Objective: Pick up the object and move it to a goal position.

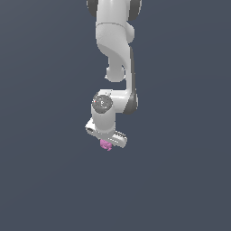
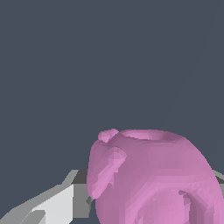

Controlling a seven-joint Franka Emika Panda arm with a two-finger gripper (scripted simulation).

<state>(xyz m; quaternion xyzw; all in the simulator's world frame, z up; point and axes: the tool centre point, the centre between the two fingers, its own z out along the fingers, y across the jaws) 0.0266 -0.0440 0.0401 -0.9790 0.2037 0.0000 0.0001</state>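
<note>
The object point(image 1: 106, 145) is a small pink-purple knobbly lump just under my white gripper point(image 1: 107, 140) in the exterior view. In the wrist view the object point(image 2: 153, 175) is large and close, and it fills the gap between my fingers. One grey-white finger point(image 2: 59, 203) lies against one side of it. Only a sliver of the other finger point(image 2: 218, 177) shows at the frame's edge. The gripper point(image 2: 148, 199) is shut on the object. The exterior view hides the fingertips behind the hand.
A plain dark grey-blue surface point(image 1: 45, 180) fills both views. The white arm point(image 1: 115, 40) comes down from the top middle of the exterior view. No other objects or goal marker show.
</note>
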